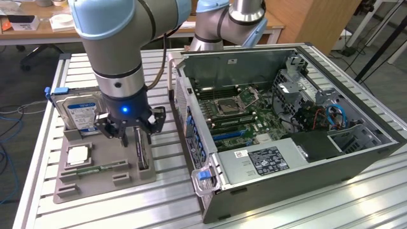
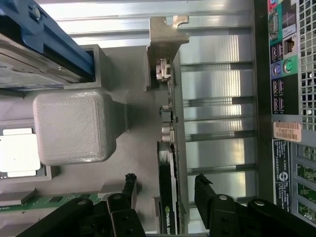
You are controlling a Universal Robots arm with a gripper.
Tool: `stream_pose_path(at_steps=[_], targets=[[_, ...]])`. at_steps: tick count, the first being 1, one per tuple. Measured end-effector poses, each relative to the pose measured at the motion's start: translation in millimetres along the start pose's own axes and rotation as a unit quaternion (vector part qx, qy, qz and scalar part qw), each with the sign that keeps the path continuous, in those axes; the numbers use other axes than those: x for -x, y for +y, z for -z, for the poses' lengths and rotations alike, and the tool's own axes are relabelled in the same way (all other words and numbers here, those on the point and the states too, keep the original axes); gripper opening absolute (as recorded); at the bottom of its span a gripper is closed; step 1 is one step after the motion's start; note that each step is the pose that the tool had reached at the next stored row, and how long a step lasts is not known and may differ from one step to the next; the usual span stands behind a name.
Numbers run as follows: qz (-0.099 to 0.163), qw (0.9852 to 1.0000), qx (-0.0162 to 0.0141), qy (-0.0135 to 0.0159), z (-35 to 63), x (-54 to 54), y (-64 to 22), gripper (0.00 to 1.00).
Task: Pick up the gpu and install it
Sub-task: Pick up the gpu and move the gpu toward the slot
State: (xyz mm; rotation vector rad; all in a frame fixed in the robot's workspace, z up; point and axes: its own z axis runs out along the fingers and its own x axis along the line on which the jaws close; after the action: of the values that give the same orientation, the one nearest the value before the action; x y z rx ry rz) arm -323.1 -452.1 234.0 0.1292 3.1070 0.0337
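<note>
End effector (image 2: 165, 180) wide, straddling upright gpu (image 2: 167, 207) edge | gap on both sides

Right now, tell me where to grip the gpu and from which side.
I'd take the gpu by its upper edge, from straight above, pinching its two flat faces: it stands on edge in a slot of the gray tray, and the open claw straddles it.

A silver slotted aluminium table (image 1: 318, 210) spans the foreground. Behind the table stands a light wooden desk (image 1: 38, 36), with a black wheeled chair base (image 1: 38, 52) beneath it. Past the table's far corner rises a brown wooden panel (image 1: 318, 19). A grey floor (image 1: 16, 81) beside the table carries loose cables (image 1: 7, 125).
</note>
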Motion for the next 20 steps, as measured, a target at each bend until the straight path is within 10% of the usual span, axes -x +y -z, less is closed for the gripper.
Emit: stream_pose_path(at_steps=[20], targets=[[0.0,1.0,0.0,0.0,-2.5,-0.1,-0.1,0.58]])
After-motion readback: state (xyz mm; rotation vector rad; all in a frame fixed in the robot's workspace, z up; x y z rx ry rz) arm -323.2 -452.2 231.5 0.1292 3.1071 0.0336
